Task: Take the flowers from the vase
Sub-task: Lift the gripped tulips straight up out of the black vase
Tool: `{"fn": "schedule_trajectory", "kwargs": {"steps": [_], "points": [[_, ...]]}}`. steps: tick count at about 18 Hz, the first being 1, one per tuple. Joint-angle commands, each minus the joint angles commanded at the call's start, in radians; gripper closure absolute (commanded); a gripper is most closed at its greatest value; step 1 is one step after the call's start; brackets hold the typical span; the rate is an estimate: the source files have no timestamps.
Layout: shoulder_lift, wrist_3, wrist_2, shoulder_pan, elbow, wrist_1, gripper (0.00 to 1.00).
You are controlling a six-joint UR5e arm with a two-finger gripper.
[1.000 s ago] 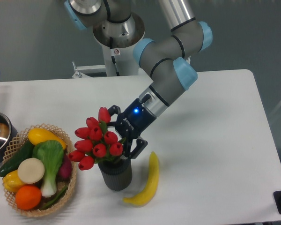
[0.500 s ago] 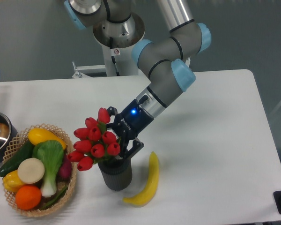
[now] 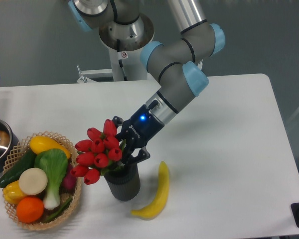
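- Tulips first: the flowers [image 3: 97,155] stand in the vase [image 3: 122,184], their heads leaning left toward the woven basket [image 3: 75,198].
- Gripper [image 3: 130,148] sits right behind the bunch, fingers clamped around the stems just above the vase mouth.
- Vase rests on the white table [image 3: 229,144], with a banana [image 3: 157,193] just to its right.

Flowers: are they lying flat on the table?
No, the flowers stand in the vase, leaning toward the basket.

arm [image 3: 177,74]: grey links, light-blue caps | gripper [image 3: 130,146]: black, blue light, white lettering, perhaps a logo
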Motion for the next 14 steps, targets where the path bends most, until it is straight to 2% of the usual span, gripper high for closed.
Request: {"fn": "schedule_trajectory", "kwargs": {"steps": [4, 9, 14], "points": [[0.006, -0.009, -0.041, 0.012, 0.002, -0.002, 0.52], [0.051, -0.098, -0.144, 0.06, 0.011, 0.0, 0.52], [0.103, -0.216, -0.196, 0.072, 0.014, -0.002, 0.52]]}}
